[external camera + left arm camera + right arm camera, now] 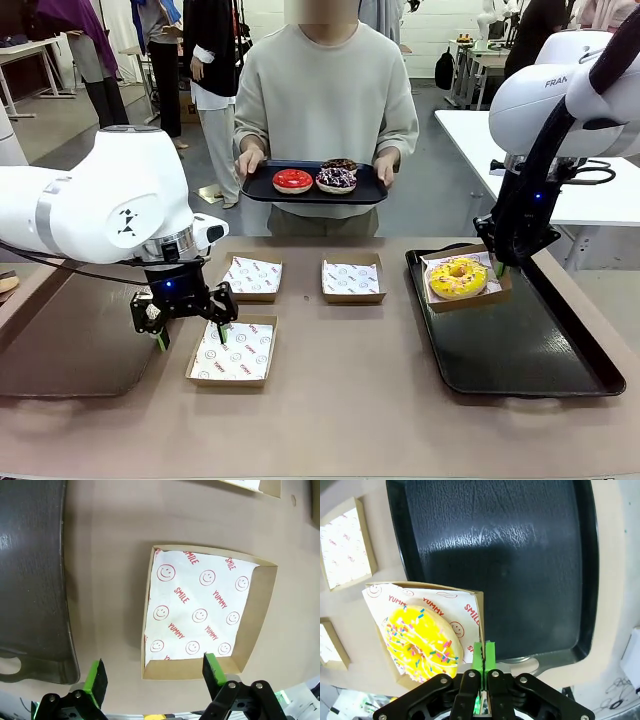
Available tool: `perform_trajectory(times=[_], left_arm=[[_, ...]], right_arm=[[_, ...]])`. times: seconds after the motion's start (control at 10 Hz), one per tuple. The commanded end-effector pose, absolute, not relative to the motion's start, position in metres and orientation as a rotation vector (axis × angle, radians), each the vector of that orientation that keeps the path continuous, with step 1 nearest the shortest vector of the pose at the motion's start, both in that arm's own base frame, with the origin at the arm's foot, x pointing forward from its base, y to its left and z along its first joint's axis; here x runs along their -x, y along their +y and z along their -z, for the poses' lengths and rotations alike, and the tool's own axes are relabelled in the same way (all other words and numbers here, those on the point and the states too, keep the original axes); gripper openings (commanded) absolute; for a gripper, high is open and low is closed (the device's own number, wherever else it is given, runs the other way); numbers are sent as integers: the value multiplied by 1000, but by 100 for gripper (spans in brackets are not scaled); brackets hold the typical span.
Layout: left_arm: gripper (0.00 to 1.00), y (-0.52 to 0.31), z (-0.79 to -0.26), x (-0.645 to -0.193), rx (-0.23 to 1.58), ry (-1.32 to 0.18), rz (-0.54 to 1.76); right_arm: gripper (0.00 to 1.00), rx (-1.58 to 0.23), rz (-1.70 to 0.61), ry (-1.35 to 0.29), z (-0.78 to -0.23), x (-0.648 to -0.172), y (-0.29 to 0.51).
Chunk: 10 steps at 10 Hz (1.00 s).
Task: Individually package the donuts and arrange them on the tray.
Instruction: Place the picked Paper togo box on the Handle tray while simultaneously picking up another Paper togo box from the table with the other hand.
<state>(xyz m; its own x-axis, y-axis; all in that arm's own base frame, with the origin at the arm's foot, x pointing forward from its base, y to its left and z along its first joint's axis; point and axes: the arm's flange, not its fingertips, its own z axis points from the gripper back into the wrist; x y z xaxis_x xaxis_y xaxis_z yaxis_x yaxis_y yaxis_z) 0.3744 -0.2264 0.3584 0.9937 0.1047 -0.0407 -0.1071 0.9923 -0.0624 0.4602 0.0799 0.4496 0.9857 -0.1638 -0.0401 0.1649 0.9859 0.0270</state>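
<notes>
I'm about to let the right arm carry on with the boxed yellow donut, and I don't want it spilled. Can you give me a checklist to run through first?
1. Grip: right claw shut on the wall of the donut box: ok.
2. Load: yellow donut sits flat in that box: ok.
3. Placement: box fully inside the black tray: not ok, it is still held up.
4. Box resting or lifted: lifted.
5. Other arm: left claw open over an empty box, well apart: ok.
</notes>
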Motion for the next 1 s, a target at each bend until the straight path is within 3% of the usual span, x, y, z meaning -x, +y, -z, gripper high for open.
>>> perform_trajectory(times=[0.0,0.9], left_arm=[[100,-226,-359,-373,60,37,-108],[100,-224,-351,-381,27,59,-12]], right_arm=[[1,-27,181,41,-454,-461,82],[1,-30,5,96,-428,-436,76]])
